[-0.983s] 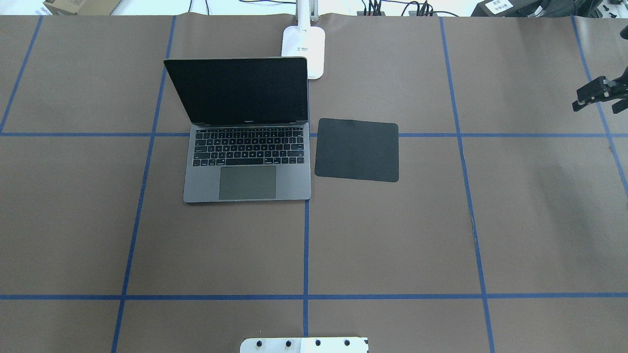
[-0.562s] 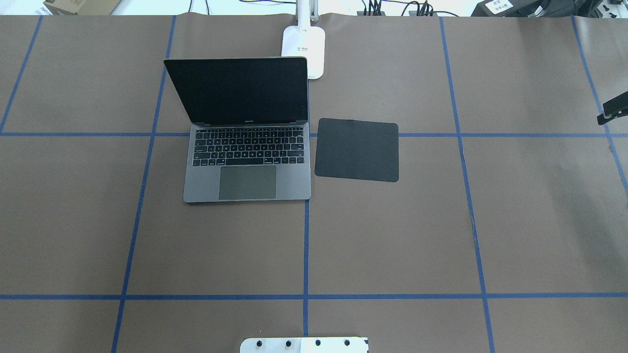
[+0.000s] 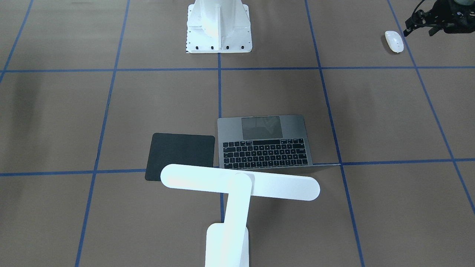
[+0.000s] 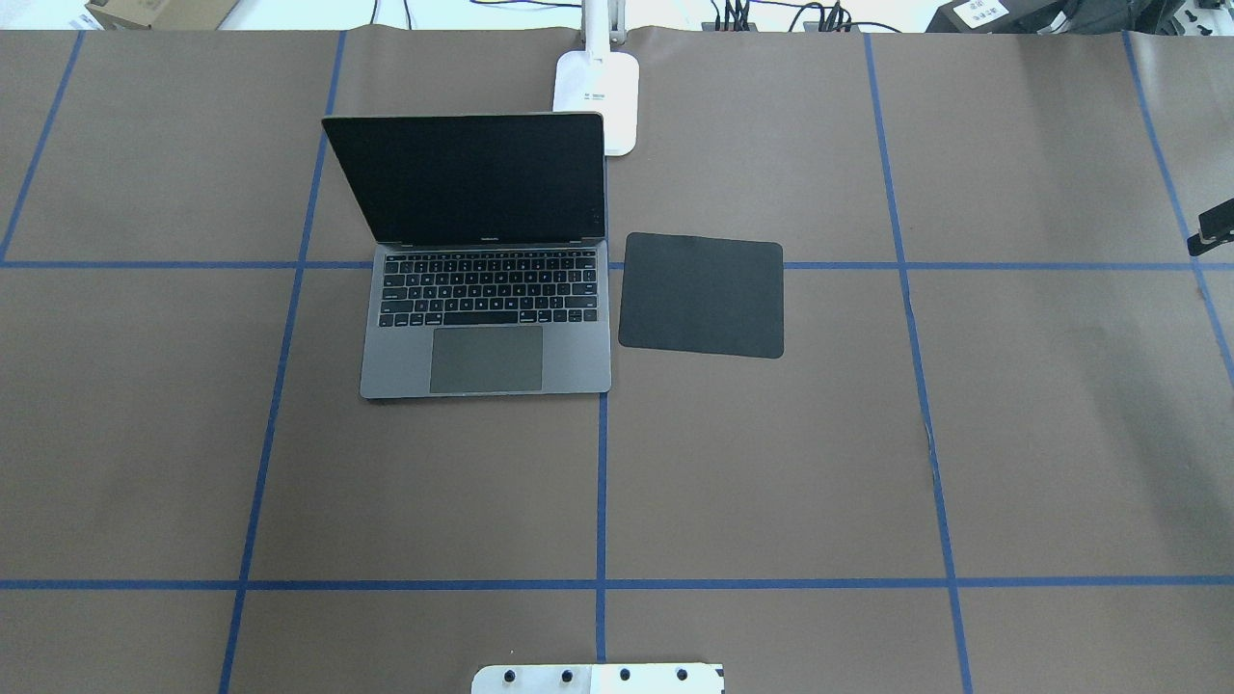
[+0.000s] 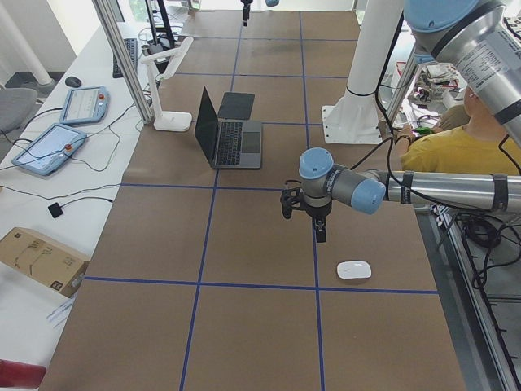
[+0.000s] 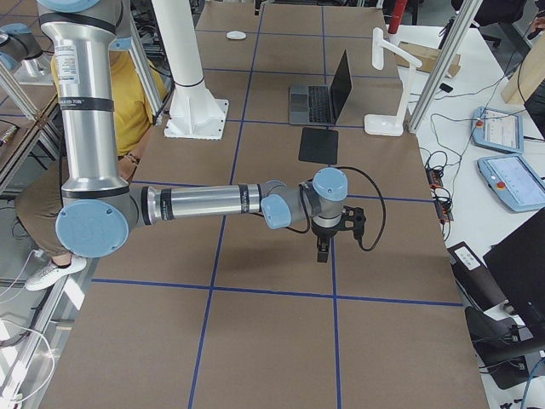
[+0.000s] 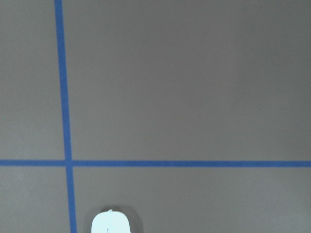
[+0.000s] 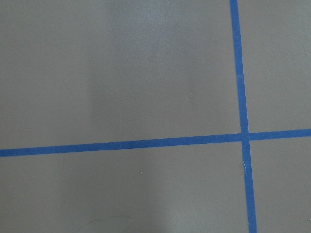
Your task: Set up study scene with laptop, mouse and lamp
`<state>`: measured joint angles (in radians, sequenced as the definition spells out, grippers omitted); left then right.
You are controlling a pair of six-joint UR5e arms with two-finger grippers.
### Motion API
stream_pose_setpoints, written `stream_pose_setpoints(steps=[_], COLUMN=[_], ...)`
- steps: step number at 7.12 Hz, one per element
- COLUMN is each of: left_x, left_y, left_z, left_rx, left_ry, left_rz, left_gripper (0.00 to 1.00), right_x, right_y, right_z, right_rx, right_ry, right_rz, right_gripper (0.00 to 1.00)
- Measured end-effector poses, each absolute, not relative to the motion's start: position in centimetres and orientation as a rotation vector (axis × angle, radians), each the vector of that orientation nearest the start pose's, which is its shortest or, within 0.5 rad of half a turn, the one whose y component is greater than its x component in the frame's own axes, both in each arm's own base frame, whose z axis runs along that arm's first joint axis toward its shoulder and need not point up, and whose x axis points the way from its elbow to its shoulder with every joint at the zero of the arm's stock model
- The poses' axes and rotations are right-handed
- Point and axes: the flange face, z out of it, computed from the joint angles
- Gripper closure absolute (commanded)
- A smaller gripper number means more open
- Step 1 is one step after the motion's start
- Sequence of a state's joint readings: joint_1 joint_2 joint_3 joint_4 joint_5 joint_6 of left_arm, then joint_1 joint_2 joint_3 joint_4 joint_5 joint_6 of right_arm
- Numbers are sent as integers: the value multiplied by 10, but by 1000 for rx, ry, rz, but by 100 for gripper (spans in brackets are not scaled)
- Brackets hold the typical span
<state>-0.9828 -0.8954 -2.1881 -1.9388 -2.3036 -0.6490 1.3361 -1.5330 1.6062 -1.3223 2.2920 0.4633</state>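
Note:
The laptop (image 4: 487, 289) stands open at the table's far middle, its dark screen facing me. The lamp (image 3: 241, 182) stands behind it, its base (image 4: 598, 96) at the far edge. The white mouse (image 3: 394, 40) lies on the table at my far left, also in the left wrist view (image 7: 111, 224). My left gripper (image 3: 419, 32) hovers just beside the mouse, its fingers apart and empty. Of my right gripper (image 4: 1217, 231) only a tip shows at the right edge. It hangs over bare table in the exterior right view (image 6: 322, 247), open and empty.
A thin black square pad (image 4: 701, 294) lies right of the laptop. The white bolted pedestal (image 3: 219, 40) stands at the table's near middle. A person in yellow (image 5: 456, 151) sits behind the robot. Tablets (image 5: 49, 142) and cables lie on the side table beyond the lamp.
My right gripper has moved right and slightly nearer, almost out of the overhead view. The laptop, pad and lamp have not moved.

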Motion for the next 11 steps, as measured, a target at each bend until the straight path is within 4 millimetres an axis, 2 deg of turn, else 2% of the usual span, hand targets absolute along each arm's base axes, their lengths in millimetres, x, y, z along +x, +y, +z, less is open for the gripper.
stream_pose_setpoints(steps=[2, 4, 5, 8, 11], left_x=[87, 78, 74, 71, 74], left_y=[-220, -202, -197, -193, -190], left_z=[586, 624, 635, 643, 650], left_rx=[-229, -212, -207, -194, -194], left_ry=[695, 705, 710, 731, 750], left_rz=[87, 102, 95, 63, 36], left_gripper=[0, 0, 0, 0, 0], right_x=[-57, -55, -52, -32, -22], right_y=[-526, -523, -516, -475, -467], right_z=[598, 602, 607, 619, 627], right_rx=[45, 41, 39, 58, 52], right_ry=[-777, -771, -763, -746, -733], right_rz=[101, 101, 98, 20, -17], right_gripper=[0, 0, 0, 0, 0])
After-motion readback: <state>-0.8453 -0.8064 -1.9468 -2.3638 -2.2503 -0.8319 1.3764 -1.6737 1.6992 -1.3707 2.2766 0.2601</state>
